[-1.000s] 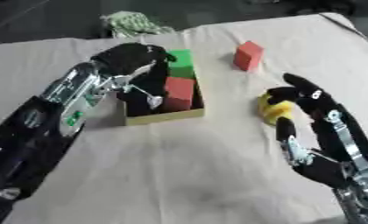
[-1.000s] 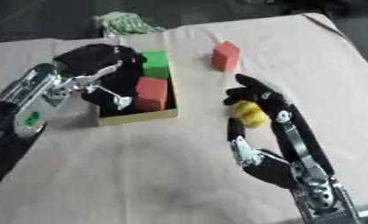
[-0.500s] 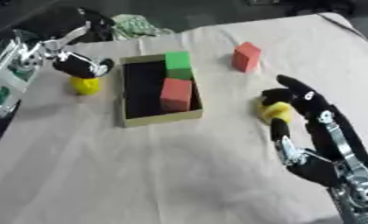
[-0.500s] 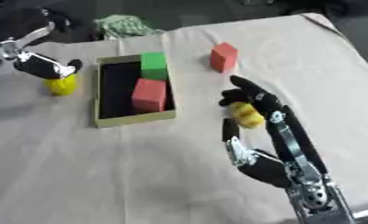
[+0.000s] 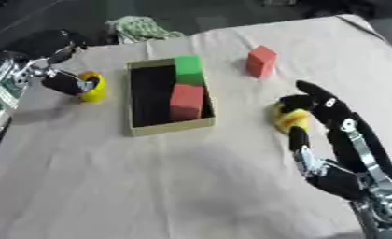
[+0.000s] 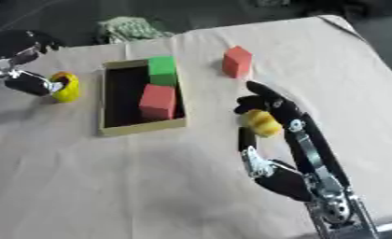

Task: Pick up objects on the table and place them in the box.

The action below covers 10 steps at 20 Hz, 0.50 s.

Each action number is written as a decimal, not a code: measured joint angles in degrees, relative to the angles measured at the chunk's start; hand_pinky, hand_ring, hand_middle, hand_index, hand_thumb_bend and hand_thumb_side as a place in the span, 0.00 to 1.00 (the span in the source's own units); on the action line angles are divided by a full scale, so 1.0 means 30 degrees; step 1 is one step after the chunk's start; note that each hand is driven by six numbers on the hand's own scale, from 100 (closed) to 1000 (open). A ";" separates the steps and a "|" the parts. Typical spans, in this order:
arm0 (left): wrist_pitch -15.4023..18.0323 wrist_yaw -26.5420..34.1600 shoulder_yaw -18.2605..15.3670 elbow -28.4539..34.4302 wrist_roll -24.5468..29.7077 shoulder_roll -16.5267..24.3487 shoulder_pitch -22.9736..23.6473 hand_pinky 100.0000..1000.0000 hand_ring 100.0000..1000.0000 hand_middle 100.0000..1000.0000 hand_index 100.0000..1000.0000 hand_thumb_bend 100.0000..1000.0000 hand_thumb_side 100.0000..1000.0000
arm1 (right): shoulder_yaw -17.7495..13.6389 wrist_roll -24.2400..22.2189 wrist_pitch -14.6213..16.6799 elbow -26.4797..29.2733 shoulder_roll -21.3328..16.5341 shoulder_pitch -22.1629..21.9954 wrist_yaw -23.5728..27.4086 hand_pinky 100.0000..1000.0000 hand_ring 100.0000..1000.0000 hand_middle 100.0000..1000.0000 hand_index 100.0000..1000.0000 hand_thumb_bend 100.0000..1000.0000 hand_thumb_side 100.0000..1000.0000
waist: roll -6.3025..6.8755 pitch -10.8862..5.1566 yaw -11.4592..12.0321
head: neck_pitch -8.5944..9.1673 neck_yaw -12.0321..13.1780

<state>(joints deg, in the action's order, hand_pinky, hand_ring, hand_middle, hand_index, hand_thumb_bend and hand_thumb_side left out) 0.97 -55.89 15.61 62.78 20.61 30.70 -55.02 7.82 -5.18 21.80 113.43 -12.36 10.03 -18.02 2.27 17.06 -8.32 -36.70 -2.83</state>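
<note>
Left hand [image 5: 65,83] was open at a yellow piece [image 5: 92,86] just left of the box [image 5: 168,129], right hand [image 5: 323,105] open above another yellow piece [image 5: 292,119]; best lifted clear over the wall before release beside the 2 blocks.

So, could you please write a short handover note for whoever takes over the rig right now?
Left hand: at the table's left edge, fingers against a yellow object; whether it is gripped is unclear.
Right hand: fingers open above a second yellow object, right of the box.
Done: green block and red block lie in the box.
Left: both yellow objects and the red cube standing on the table beyond the box.
</note>
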 measured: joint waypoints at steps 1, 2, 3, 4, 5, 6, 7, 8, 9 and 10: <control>0.0013 -0.0076 -0.0030 -0.0135 -0.0031 -0.0002 0.0068 0.79 0.73 0.75 0.91 0.22 0.28 | 0.0000 0.0000 0.0000 0.0000 0.0000 0.0012 0.0000 0.79 0.77 0.60 0.93 0.00 0.37 | -0.0002 0.0006 -0.0010 | 0.0003 0.0000; 0.0019 -0.0146 -0.0071 -0.0261 -0.0058 -0.0005 0.0125 0.78 0.73 0.74 0.91 0.21 0.28 | 0.0000 0.0000 0.0000 0.0000 0.0000 0.0012 0.0001 0.79 0.77 0.60 0.93 0.00 0.37 | -0.0005 0.0011 -0.0015 | 0.0004 0.0000; 0.0032 -0.0203 -0.0104 -0.0374 -0.0089 -0.0009 0.0186 0.78 0.73 0.74 0.90 0.21 0.28 | 0.0000 0.0000 0.0000 0.0000 0.0000 0.0014 0.0001 0.79 0.77 0.60 0.93 0.00 0.37 | -0.0006 0.0014 -0.0019 | 0.0006 0.0000; 0.0059 -0.0226 -0.0110 -0.0470 -0.0116 -0.0013 0.0233 0.78 0.72 0.74 0.90 0.20 0.28 | 0.0000 0.0000 0.0000 0.0000 0.0000 0.0016 0.0001 0.79 0.77 0.60 0.93 0.00 0.37 | -0.0011 0.0018 -0.0022 | 0.0008 0.0001; 0.0082 -0.0232 -0.0113 -0.0560 -0.0119 -0.0019 0.0299 0.78 0.72 0.73 0.90 0.21 0.27 | 0.0000 0.0000 0.0000 0.0000 0.0000 0.0019 0.0001 0.79 0.77 0.60 0.93 0.00 0.37 | -0.0017 0.0024 -0.0034 | 0.0011 0.0002; 0.0115 -0.0233 -0.0113 -0.0627 -0.0089 -0.0045 0.0365 0.78 0.72 0.73 0.90 0.19 0.28 | -0.0002 0.0001 0.0001 0.0000 0.0000 0.0021 0.0002 0.79 0.77 0.60 0.93 0.00 0.37 | -0.0026 0.0037 -0.0041 | 0.0014 0.0002; 0.0161 -0.0233 -0.0114 -0.0694 -0.0042 -0.0084 0.0393 0.78 0.71 0.73 0.90 0.19 0.28 | -0.0002 0.0002 0.0001 0.0000 0.0000 0.0022 0.0002 0.79 0.77 0.60 0.93 0.00 0.37 | -0.0039 0.0060 -0.0041 | 0.0016 0.0003; 0.0209 -0.0233 -0.0114 -0.0728 0.0016 -0.0124 0.0433 0.78 0.71 0.73 0.90 0.19 0.28 | -0.0002 0.0004 0.0000 0.0000 0.0000 0.0024 0.0002 0.79 0.77 0.60 0.93 0.00 0.37 | -0.0050 0.0071 -0.0041 | 0.0019 0.0005; 0.0269 -0.0232 -0.0116 -0.0788 0.0093 -0.0161 0.0487 0.77 0.71 0.72 0.89 0.18 0.28 | -0.0002 0.0006 0.0000 0.0000 0.0000 0.0026 0.0002 0.79 0.77 0.60 0.93 0.00 0.37 | -0.0060 0.0071 -0.0041 | 0.0021 0.0008; 0.0328 -0.0229 -0.0116 -0.0812 0.0170 -0.0164 0.0522 0.77 0.70 0.71 0.89 0.17 0.28 | -0.0002 0.0006 0.0001 0.0000 0.0000 0.0026 0.0002 0.79 0.77 0.60 0.93 0.00 0.37 | -0.0066 0.0072 -0.0042 | 0.0021 0.0010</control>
<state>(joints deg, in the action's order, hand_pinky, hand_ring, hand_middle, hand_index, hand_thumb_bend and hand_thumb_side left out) 1.95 -56.58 15.26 60.35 21.12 30.21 -53.45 7.82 -5.16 21.80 113.43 -12.36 10.11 -18.02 2.08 17.28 -8.45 -36.64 -2.80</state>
